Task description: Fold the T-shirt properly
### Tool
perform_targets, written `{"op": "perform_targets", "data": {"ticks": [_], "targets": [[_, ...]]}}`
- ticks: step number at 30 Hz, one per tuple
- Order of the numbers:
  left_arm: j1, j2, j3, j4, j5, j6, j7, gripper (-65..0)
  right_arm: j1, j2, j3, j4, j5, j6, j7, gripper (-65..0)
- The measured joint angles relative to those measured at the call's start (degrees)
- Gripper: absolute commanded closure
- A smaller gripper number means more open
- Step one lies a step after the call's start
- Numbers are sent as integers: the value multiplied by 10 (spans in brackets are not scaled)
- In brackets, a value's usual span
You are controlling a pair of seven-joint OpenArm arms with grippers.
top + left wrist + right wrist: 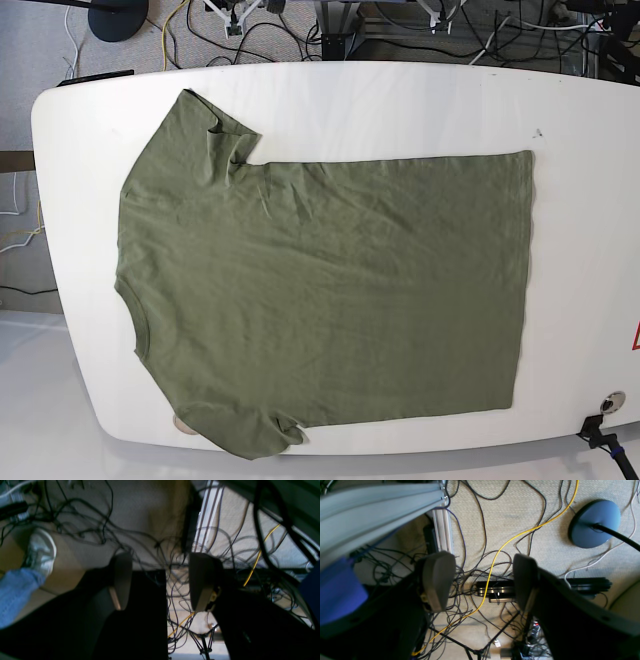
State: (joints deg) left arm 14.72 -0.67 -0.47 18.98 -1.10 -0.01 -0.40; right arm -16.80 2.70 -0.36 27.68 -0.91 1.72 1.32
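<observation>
1. On white table [400, 100]: T-shirt [330, 290] flat, unfolded, collar at view's left.
2. Left gripper [160, 580] & right gripper [482, 580]: jaws apart, empty, over floor.
3. Soft, light, prob. wrinkles; grab sleeve/hem edges.

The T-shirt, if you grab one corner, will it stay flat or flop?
The T-shirt would likely flop and drape: it lies thin and wrinkled on the table. It is probably light. If pushed, it would likely bunch up, not slide.

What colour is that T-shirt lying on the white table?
Plain olive green all over, no print; the T-shirt shows best in the base view.
</observation>
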Motion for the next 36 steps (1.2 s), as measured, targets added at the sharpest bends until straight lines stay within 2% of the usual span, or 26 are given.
{"op": "perform_targets", "data": {"ticks": [4,14,20,24,27,29,31,36], "targets": [[59,-1,0,105,0,0,-6,-339,-67,0,0,96,-2,2,-2,-383],[245,-2,-2,392,-2,0,2,-339,-236,27,1,333,5,4,-6,-385],[363,-20,-3,516,-2,3,6,-339,-355,28,1,491,6,6,-3,-387],[422,-30,2,596,-1,-9,2,-339,-426,26,1,583,7,4,-8,-386],[472,-47,-5,672,-2,3,5,-339,-490,29,3,693,6,2,-2,-386],[495,-64,-9,724,-2,-5,4,-339,-513,29,2,740,7,4,-6,-386],[502,-65,-10,777,-2,4,7,-339,-528,28,7,784,6,5,-15,-386],[510,-62,-25,907,-2,-4,-1,-339,-522,28,39,865,7,-1,-4,-386]]}}
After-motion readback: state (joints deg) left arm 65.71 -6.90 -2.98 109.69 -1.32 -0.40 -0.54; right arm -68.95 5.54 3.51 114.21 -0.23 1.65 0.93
